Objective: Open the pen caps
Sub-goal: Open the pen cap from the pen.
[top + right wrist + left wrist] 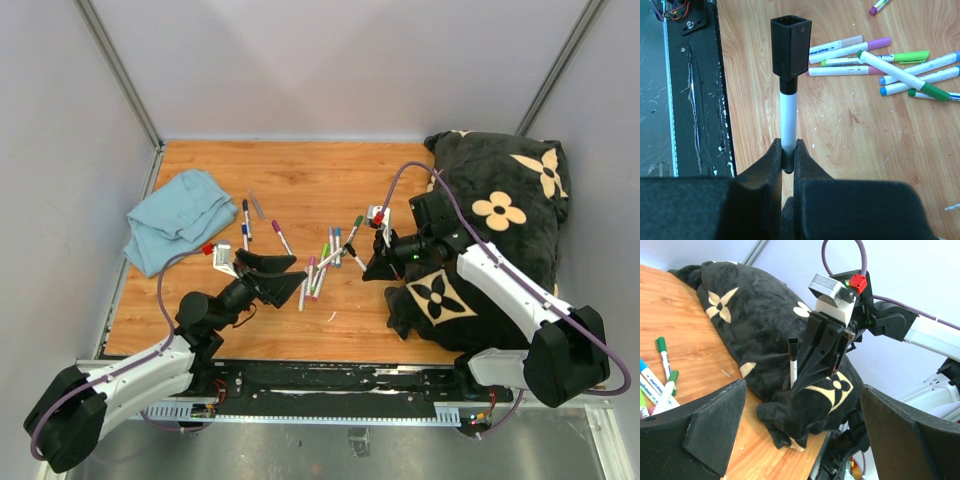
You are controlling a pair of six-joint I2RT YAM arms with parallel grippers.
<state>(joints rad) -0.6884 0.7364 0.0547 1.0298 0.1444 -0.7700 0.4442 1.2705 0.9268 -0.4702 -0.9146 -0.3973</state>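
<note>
My right gripper [372, 264] [788, 150] is shut on the lower end of a white pen [788, 120] and holds it above the table. The pen's black cap [790, 46] is on, pointing away from the jaws toward the left arm. In the left wrist view the pen [793, 371] stands upright in the right gripper [810, 375], black cap [793, 347] on top. My left gripper [298, 274] [802, 435] is open and empty, facing that pen from a short distance. Several capped pens [325, 262] [880, 65] lie in a loose pile mid-table, with green, purple, pink and blue caps.
A black pillow with cream flowers [490, 240] [755, 315] fills the right side of the table. A folded blue cloth [180, 218] lies at the back left. More pens [245, 220] lie near the cloth. The table's front edge and black rail [690, 90] run below the right gripper.
</note>
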